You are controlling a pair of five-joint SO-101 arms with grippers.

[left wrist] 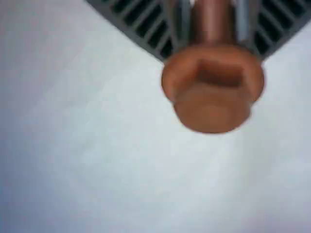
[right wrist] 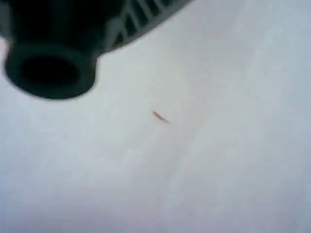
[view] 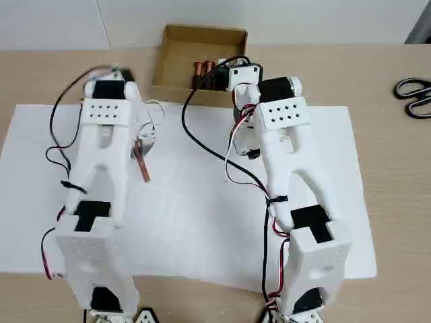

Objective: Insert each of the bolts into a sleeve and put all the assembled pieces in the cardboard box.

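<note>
A copper bolt (left wrist: 213,90) is clamped by its shaft in my left gripper (left wrist: 213,19), with its hex head facing the wrist camera. In the high view the same bolt (view: 142,167) hangs tilted over the white sheet beside the left arm. My right gripper (right wrist: 73,19) is shut on a black sleeve (right wrist: 48,73), whose hollow end faces the camera just above the sheet. The cardboard box (view: 168,60) stands at the back, just behind the right arm's wrist. Two copper-headed pieces (view: 205,67) lie inside it.
A white paper sheet (view: 188,222) covers the middle of the wooden table under both arms. Scissors (view: 414,95) lie at the far right edge. A black cable (view: 202,145) runs across the sheet between the arms.
</note>
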